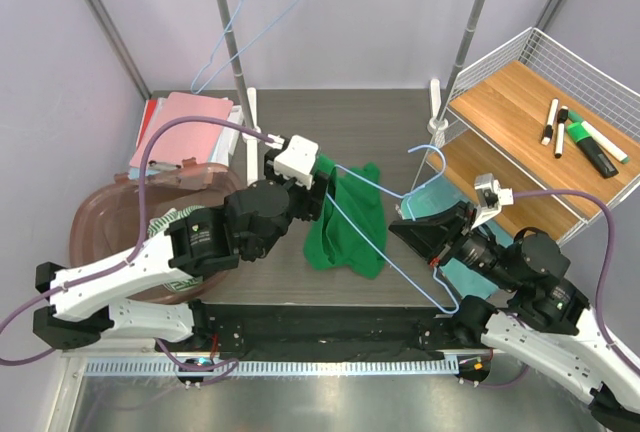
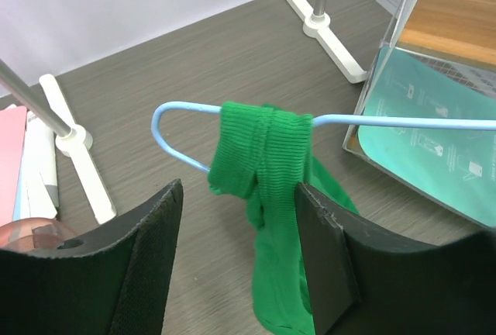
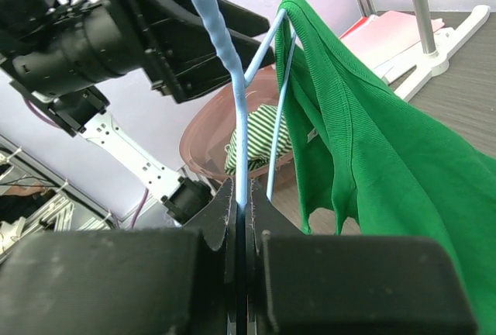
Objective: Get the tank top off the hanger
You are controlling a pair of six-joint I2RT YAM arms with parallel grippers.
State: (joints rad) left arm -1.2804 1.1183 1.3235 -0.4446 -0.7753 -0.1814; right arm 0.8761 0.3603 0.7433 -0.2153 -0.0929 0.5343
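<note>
A green tank top (image 1: pixel 350 220) hangs by one strap from a light blue wire hanger (image 1: pixel 395 252) above the dark table. My right gripper (image 1: pixel 420 235) is shut on the hanger's wire (image 3: pixel 242 164), holding it up. My left gripper (image 1: pixel 322 192) is open, its fingers (image 2: pixel 322 250) on either side of the strap (image 2: pixel 260 153) draped over the hanger's end (image 2: pixel 167 122), not closed on it. In the right wrist view the top (image 3: pixel 387 157) hangs to the right of the wire.
A brown tub (image 1: pixel 110 227) with striped cloth sits at the left, pink folders (image 1: pixel 185 127) behind it. A rack with a second blue hanger (image 1: pixel 245 22) stands at the back. A wire shelf (image 1: pixel 540 122) with markers is at the right, a teal sheet (image 2: pixel 442 133) below.
</note>
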